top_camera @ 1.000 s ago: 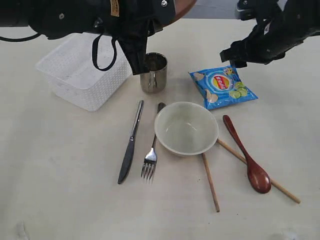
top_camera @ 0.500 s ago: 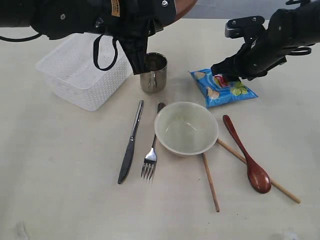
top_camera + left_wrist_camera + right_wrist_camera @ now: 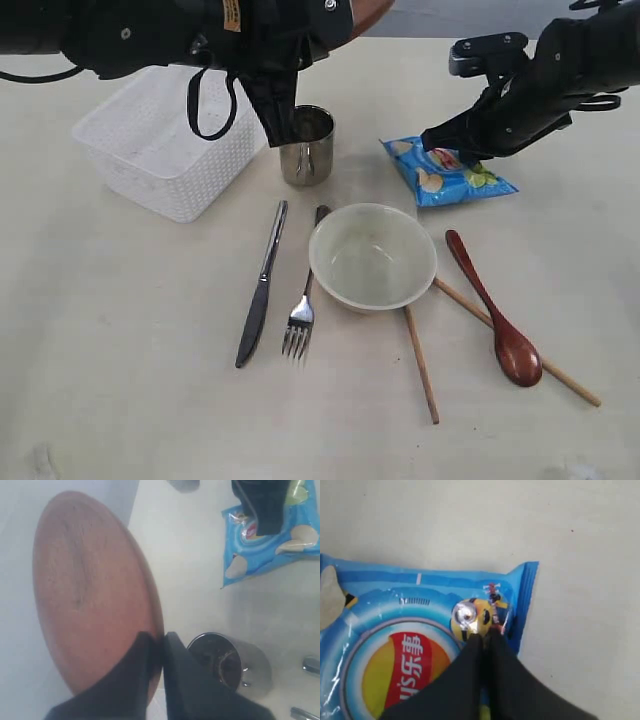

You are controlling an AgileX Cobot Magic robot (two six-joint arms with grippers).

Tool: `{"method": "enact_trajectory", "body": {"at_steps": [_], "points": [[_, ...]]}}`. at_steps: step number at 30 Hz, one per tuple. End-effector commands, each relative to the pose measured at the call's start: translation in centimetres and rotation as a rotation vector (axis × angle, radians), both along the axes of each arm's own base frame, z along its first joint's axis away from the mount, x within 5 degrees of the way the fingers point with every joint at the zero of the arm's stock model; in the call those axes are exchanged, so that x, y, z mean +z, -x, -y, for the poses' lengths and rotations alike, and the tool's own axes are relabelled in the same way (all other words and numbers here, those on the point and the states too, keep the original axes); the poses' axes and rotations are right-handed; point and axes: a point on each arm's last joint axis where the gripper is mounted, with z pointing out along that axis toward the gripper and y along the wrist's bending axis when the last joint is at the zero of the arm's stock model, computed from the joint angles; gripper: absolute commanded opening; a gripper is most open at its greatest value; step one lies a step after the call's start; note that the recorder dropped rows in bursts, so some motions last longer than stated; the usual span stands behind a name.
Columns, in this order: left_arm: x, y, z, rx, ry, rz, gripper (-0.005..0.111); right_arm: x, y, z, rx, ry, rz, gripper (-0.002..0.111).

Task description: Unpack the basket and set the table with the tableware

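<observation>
My left gripper [image 3: 157,637] is shut on the rim of the small brown plate [image 3: 90,590], held on edge above the steel cup [image 3: 307,145]. Only a sliver of the plate [image 3: 365,12] shows in the exterior view. The white basket [image 3: 190,205] stands at the back left with nothing showing inside it. On the table [image 3: 120,350] lie the knife [image 3: 262,285], the fork [image 3: 303,300], the cream bowl [image 3: 372,257], two chopsticks [image 3: 420,362] and the wooden spoon [image 3: 495,310]. My right gripper [image 3: 484,637] is shut, its tips resting on the blue chip bag [image 3: 395,630].
The chip bag [image 3: 455,180] lies right of the cup and behind the spoon. One chopstick runs under the bowl's right side towards the front right. My left arm [image 3: 150,30] spans the back above the basket.
My right gripper came down from above onto the chip bag, and the bag has shifted slightly under it. The left arm and plate have stayed in place.
</observation>
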Motion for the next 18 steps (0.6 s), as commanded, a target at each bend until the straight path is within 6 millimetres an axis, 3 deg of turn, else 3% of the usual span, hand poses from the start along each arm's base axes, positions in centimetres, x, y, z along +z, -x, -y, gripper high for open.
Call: {"method": "enact_trajectory", "body": {"at_steps": [1,5,9,18], "points": [[0.4,-0.1,0.5,-0.013,0.035,0.032,0.0,-0.4,0.0,0.2,0.024,0.02,-0.015,0.0],[-0.7,-0.5,1.0,-0.021,0.034,0.025,0.0,0.7,0.0,0.4,0.027,0.02,0.017,0.0],[-1.8,-0.7,1.9,-0.042,0.034,0.026,0.0,3.2,0.1,0.4,0.028,0.01,0.078,0.0],[-2.2,-0.2,4.1,-0.102,0.034,0.039,0.0,6.3,0.4,1.3,0.028,0.02,0.157,0.0]]}}
